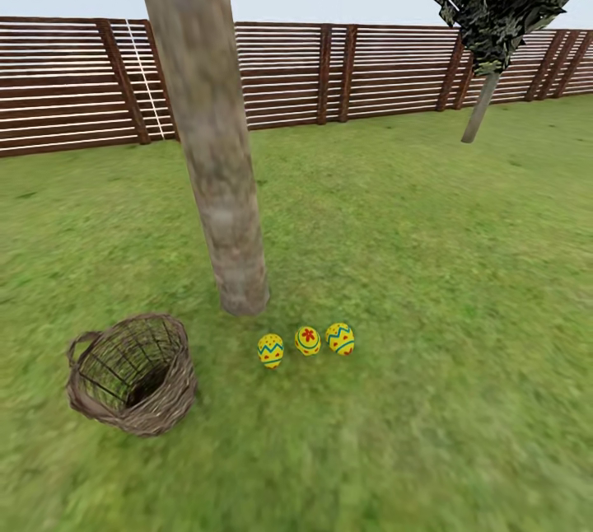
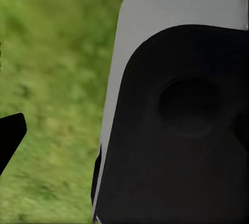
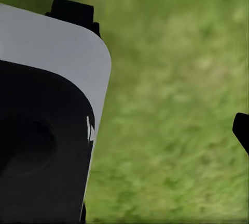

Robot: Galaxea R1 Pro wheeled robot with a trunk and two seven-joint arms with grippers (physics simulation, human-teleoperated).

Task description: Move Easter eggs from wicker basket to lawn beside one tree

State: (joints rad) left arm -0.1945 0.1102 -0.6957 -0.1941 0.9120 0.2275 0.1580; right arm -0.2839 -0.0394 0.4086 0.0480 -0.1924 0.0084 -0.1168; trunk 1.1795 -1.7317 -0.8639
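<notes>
Just three Easter eggs (image 1: 306, 342) beside tree (image 1: 216, 186)

The tree (image 1: 210, 137) loses its canopy past the top edge; both wrist views show blurred lawn (image 3: 176, 104).

This is a fenced garden outdoors: a wide green lawn (image 1: 428, 252), a brown fence (image 1: 346, 75) of horizontal wooden slats behind it, a thick tree trunk (image 1: 210, 137), and pale sky above.
</notes>
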